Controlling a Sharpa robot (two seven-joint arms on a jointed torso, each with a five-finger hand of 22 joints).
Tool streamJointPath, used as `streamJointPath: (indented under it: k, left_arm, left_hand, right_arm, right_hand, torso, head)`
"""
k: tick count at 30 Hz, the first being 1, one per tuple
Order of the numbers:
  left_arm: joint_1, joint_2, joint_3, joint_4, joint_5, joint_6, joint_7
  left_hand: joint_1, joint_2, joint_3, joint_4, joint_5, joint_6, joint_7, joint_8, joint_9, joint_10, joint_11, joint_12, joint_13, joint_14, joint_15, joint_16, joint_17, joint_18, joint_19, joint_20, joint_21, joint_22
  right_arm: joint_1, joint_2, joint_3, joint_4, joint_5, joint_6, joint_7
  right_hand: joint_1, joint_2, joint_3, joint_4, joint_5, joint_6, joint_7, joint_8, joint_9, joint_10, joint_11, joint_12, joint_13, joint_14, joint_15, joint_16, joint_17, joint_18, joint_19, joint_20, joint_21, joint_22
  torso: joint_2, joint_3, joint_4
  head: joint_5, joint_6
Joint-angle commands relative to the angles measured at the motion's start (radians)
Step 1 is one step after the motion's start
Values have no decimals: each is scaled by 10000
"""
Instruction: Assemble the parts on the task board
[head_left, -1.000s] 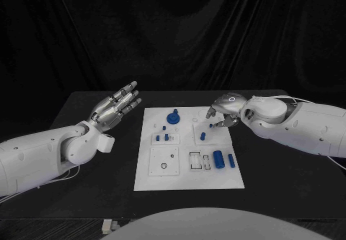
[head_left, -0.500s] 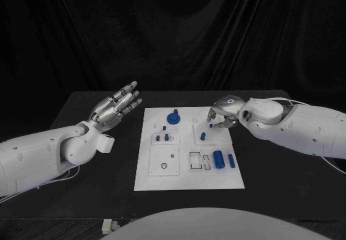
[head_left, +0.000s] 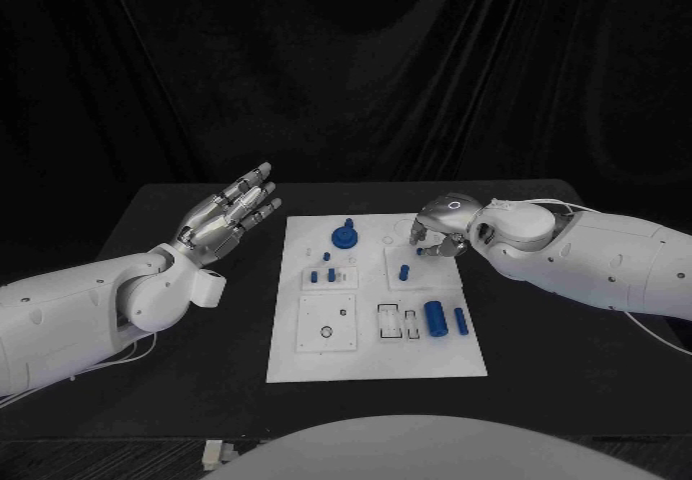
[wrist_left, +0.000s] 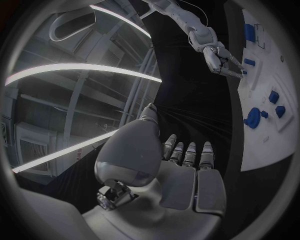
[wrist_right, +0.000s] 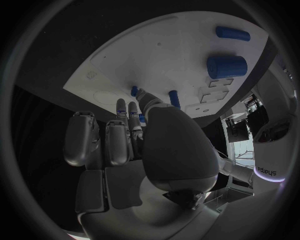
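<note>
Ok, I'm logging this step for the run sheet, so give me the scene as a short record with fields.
surface: black table
board: white task board, middle of the table
parts: blue parts on the board, among them a round part at the far end and two cylinders on the right side
left hand: raised beside the board, fingers apart, holding nothing
right hand: over the board's far right corner, fingers pointing down; grasp cannot be told
</note>
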Motion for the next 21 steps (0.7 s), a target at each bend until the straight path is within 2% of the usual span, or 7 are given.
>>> streamJointPath:
  k: [1,4,8,13,18,21]
  left_arm:
    - [-14,27,11,4,76,166,813]
    - [-14,39,10,-14,76,185,775]
    - [-15,55,10,-37,76,183,737]
    - [-18,66,10,-62,76,168,722]
    - [-22,65,10,-74,76,180,709]
    - [-24,62,10,-72,76,178,700]
  left_hand:
    - [133,29,-34,-36,92,-36,-54,-27,-5,0,81,-34,-10,-4,75,-36,-9,182,-8,92,-34,-14]
    - [170,58,-41,-63,148,-41,-44,-27,-5,0,103,-34,-10,-4,103,-36,-9,191,-8,135,-34,-14]
    - [275,108,-71,-163,325,-31,-25,-24,-2,0,151,-34,-10,-4,190,-36,-9,216,-8,249,-34,-14]
    - [351,143,-111,-260,519,-14,-19,-20,0,29,222,-22,2,-4,273,-36,-9,244,-7,361,-33,-6]
    - [408,182,-119,-329,633,-9,-4,-20,1,45,260,-16,8,-4,313,-36,-9,259,-6,414,-30,8]
    - [469,228,-126,-412,761,15,28,-15,5,69,310,-6,17,-4,363,-36,-9,268,-5,467,-26,29]
  right_arm:
    - [-67,39,5,-79,72,-207,151]
    - [-119,84,5,-150,105,-216,187]
    - [-198,159,5,-278,131,-209,246]
    - [-281,241,5,-429,144,-215,312]
    - [-331,305,5,-557,147,-292,395]
    - [-350,326,5,-607,148,-419,455]
  right_hand:
    - [39,-53,100,-21,44,134,1,104,60,204,-29,103,28,401,-77,-2,-1,67,50,-38,-60,1720]
    - [73,-38,172,-72,89,216,17,154,115,333,-53,160,45,402,-95,-1,9,68,48,-54,-64,1720]
    - [143,-28,322,-183,349,412,77,270,230,435,-61,190,45,404,-109,-3,19,65,50,-75,-59,1723]
    - [140,-38,399,-237,440,428,111,285,282,599,-78,258,64,405,-117,-6,22,66,49,-83,-64,1722]
    - [251,-21,644,-436,842,602,269,384,413,687,-107,253,45,406,-139,-9,38,63,51,-105,-56,1725]
    - [271,-11,726,-509,924,697,339,437,469,730,-126,254,42,406,-149,-11,40,63,52,-112,-51,1727]
  torso:
    - [-3,-4,-1]
    - [-4,-5,-1]
    - [-6,-7,-1]
    - [-7,-8,-2]
    - [-9,-10,0]
    - [-10,-11,0]
  head:
    - [10,2]
    - [6,2]
    - [9,2]
    - [0,2]
    - [-2,2]
    - [1,2]
